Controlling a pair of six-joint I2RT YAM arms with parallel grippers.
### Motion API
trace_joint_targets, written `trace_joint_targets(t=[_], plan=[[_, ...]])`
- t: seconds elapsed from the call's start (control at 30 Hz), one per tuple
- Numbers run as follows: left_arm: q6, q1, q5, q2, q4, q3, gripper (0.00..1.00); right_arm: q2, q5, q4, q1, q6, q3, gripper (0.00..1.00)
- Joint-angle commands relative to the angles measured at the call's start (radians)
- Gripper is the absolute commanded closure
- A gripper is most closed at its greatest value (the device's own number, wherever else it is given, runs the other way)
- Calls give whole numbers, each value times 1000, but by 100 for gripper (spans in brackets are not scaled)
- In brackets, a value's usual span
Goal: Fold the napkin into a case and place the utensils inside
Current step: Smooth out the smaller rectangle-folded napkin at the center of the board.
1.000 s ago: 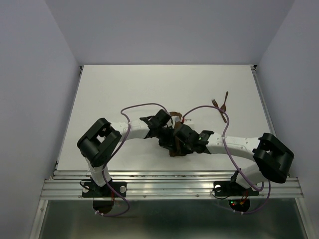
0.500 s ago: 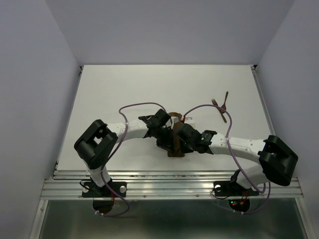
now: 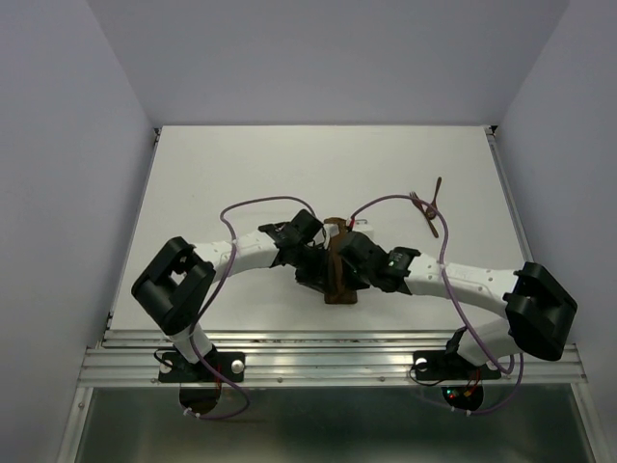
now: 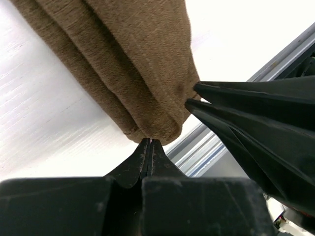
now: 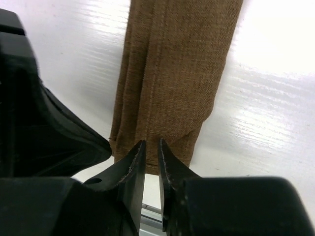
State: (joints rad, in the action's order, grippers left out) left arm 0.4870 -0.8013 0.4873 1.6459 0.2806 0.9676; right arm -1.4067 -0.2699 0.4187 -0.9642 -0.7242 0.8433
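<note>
Table (image 3: 241, 174) bears the case (image 5: 177, 73); left fingers (image 4: 134, 173) pinched, right fingers (image 5: 130, 172) ajar.

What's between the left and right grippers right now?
The near end of the case, left gripper and right gripper flanking it. Shows in top view; wrist views agree.

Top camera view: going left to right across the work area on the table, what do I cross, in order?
left gripper → folded napkin → right gripper → crossed fork and spoon, farther back on the right.
</note>
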Motion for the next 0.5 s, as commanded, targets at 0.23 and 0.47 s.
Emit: trace_joint_targets(t=[0.23,0.47], plan=[[35,80,54,-28,-110,-110,100,-74,32,-44,-11,66,115,59],[88,80,134,12,-230,-152,100,-139,41,-37,-11,69,132,54]])
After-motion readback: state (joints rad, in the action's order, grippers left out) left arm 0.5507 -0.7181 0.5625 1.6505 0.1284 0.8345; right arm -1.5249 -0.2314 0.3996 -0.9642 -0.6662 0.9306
